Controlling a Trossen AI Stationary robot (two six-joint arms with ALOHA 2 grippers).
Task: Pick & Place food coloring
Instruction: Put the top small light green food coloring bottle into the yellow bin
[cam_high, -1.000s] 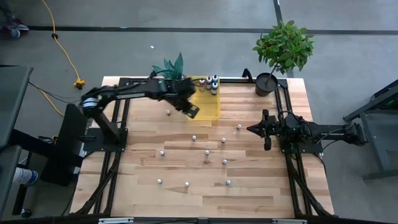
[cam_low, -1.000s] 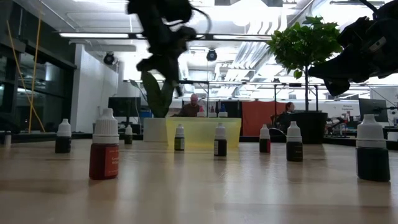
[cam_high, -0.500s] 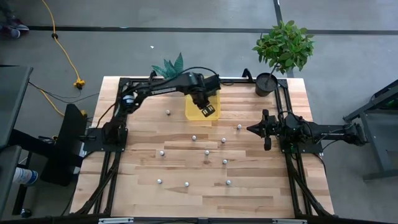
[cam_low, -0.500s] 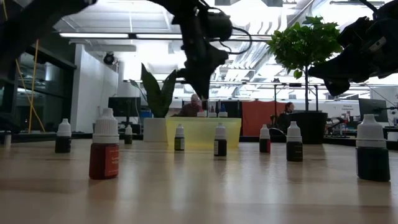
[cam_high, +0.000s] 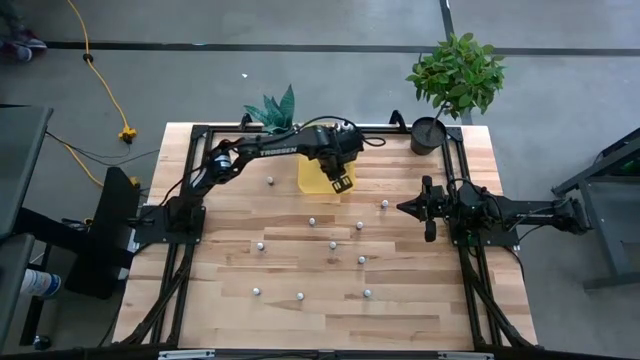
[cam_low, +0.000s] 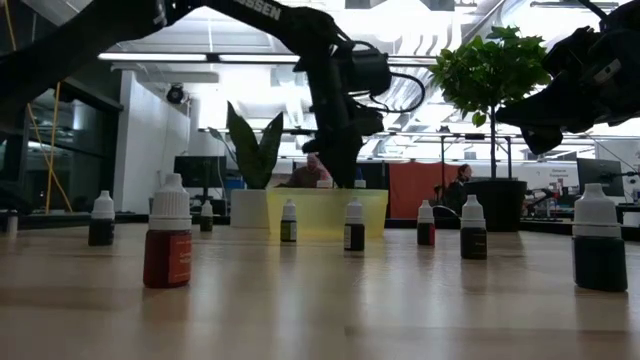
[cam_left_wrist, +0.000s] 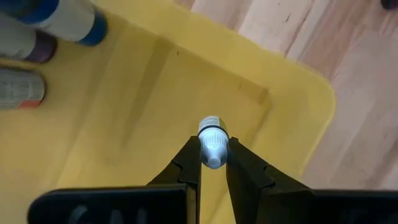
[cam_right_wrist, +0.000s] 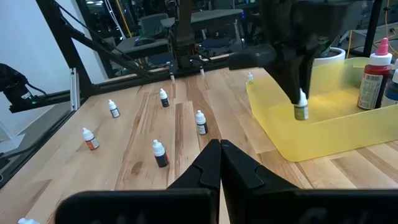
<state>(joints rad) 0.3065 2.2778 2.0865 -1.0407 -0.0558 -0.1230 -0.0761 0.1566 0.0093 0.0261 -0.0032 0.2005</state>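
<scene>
My left gripper (cam_high: 340, 184) stands over the translucent yellow tray (cam_high: 312, 172) and is shut on a small food coloring bottle (cam_right_wrist: 301, 111) with a white cap and a greenish body. Three more bottles (cam_left_wrist: 62, 22) stand at the tray's far end. Several white-capped bottles (cam_high: 333, 244) stand upright on their bases, scattered over the wooden table. My right gripper (cam_high: 403, 208) waits shut and empty at the table's right side, above the wood. My left gripper pinches the bottle's white cap (cam_left_wrist: 212, 144) between its two fingers. The fingers come from above, pointing down. The bottle hangs upright below them inside the tray (cam_right_wrist: 323, 106). Whether its base touches the tray floor I cannot tell.
A potted green plant (cam_high: 455, 75) stands at the far right corner and a smaller plant (cam_high: 272, 108) at the far edge beside the tray. Loose bottles reach from the middle to the near part of the table (cam_high: 300, 296). People sit in the room beyond.
My left gripper has gone toward the table's right edge, from the tray's left side to over its middle, and down into the tray. My right arm has kept still.
</scene>
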